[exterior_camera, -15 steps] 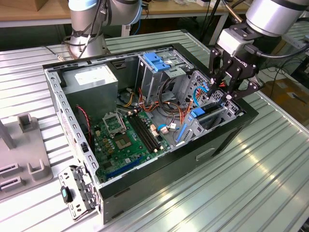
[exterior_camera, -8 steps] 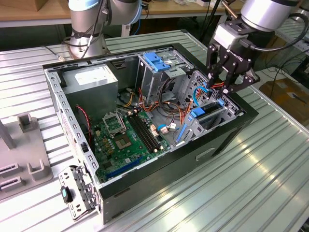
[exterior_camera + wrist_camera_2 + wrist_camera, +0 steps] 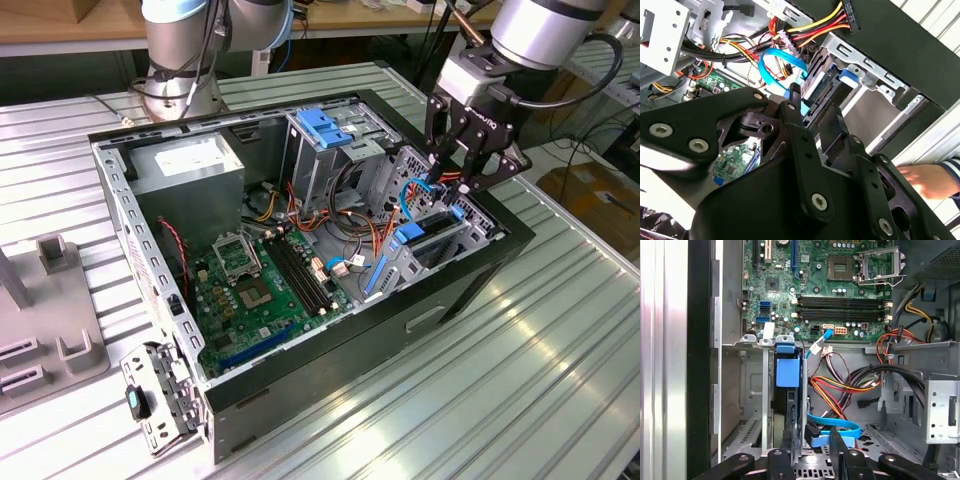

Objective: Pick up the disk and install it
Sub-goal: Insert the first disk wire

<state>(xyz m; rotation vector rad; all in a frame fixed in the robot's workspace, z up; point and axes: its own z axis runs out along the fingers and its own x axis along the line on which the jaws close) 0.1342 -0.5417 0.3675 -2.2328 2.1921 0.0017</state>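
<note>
On the ribbed metal table (image 3: 560, 380) lies an open black computer case (image 3: 470, 290), with the grey power-supply box (image 3: 190, 165) in its far corner and the green motherboard (image 3: 255, 290) across its floor. At the exterior view's right end of the case sits the metal drive bay (image 3: 470, 235). The disk (image 3: 436, 232) stands on edge inside it, blue rails on either side, its connector end turned toward the arm. The gripper (image 3: 462, 180) hangs directly over that end. By my reading the disk lies straight ahead of the jaws along their own reach, with its long axis running down into the bay and its thin edge lined up with the gap between them. In the second wrist view the jaws stand apart, and the disk (image 3: 822, 82) is just beyond their tips, not clamped as far as I can judge. A person's hand (image 3: 922, 180) rests outside the case wall. A light-blue data cable (image 3: 777, 57) loops close beside the tips.
</note>
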